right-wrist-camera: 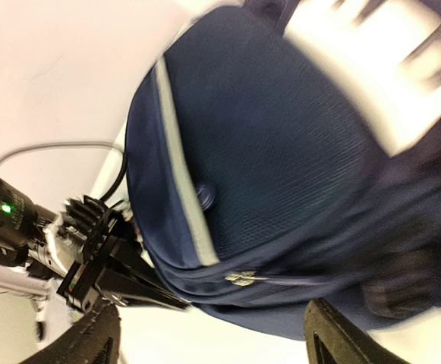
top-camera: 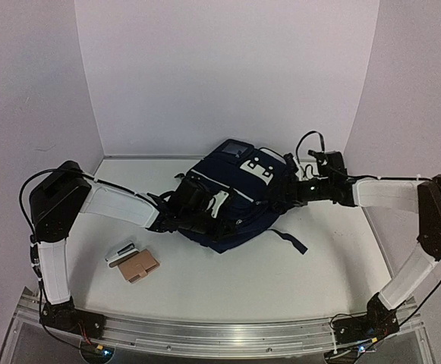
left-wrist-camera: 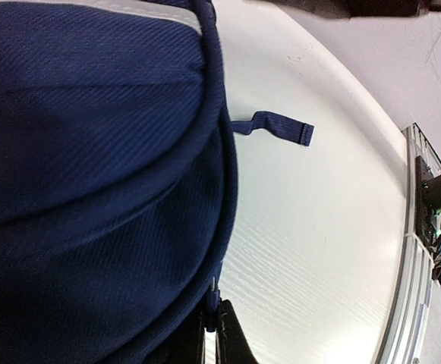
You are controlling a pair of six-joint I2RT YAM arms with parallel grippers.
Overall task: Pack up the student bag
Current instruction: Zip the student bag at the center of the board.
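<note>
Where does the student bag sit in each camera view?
Top external: student bag just above centre.
Left wrist: fills the left half.
Right wrist: fills centre and right, blurred.
Shared landmark: left gripper at the bag's edge, bottom in left wrist, lower left in right wrist.

Bright even light casts soft shadows; right wrist view is blurred.

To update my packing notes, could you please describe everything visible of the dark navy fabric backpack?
The dark navy woven-fabric backpack lies flat at the far middle of the white table, with thin white piping, a white patch near its top and a loose navy strap trailing beside it. The left gripper is shut on its edge seam; the open right gripper hovers by its right side.
</note>
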